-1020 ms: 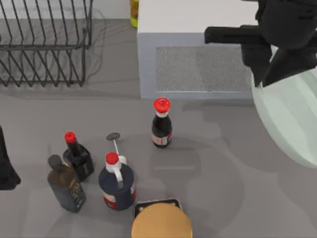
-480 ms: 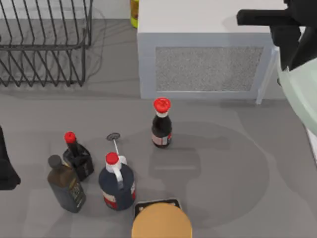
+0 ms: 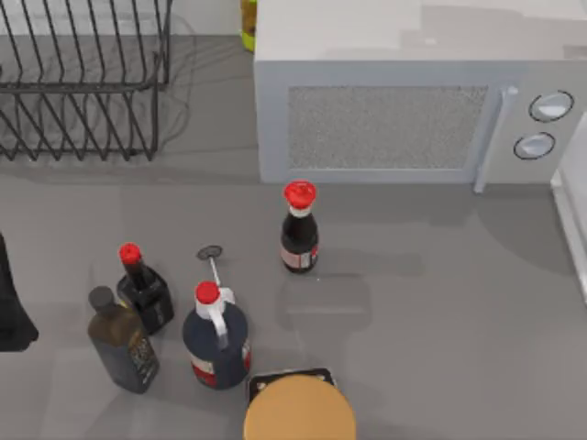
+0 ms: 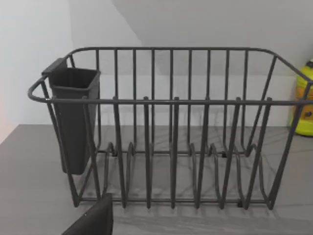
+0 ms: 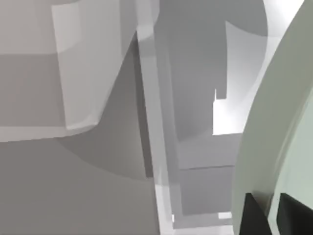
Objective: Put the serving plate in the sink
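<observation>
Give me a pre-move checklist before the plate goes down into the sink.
1. Serving plate in the right gripper: ok, the wrist view has the dark fingers at its rim.
2. Plate above the sink: cannot tell; a pale basin wall lies behind the plate, alignment unclear.
3. Plate clear of the microwave: ok in the top view.
4. Bottles, including the red-capped bottle, out of the path: ok, they stand at the table's middle and left.
5. Left arm parked at the left edge, facing the dish rack: ok.
</observation>
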Motion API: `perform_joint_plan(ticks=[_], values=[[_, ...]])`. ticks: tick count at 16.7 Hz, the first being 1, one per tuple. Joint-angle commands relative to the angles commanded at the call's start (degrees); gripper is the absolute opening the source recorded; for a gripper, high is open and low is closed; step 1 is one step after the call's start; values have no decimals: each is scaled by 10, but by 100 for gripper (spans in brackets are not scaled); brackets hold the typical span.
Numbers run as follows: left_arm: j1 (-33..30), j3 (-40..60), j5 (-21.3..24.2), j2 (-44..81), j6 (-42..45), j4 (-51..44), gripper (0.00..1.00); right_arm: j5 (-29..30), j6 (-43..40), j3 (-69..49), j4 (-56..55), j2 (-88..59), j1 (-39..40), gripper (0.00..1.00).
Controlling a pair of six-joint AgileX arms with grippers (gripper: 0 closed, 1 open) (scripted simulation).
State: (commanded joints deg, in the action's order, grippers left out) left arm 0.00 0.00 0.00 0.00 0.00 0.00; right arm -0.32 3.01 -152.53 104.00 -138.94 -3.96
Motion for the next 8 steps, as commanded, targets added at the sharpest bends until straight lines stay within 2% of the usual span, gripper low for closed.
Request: perform_joint_plan(ticks=[3, 8], values=[[0, 0, 0, 0, 0, 0, 100, 2, -43, -80, -18, -103, -29, 0], [0, 0, 0, 0, 0, 0, 100, 9, -63, -138, -32, -164, -8, 0]])
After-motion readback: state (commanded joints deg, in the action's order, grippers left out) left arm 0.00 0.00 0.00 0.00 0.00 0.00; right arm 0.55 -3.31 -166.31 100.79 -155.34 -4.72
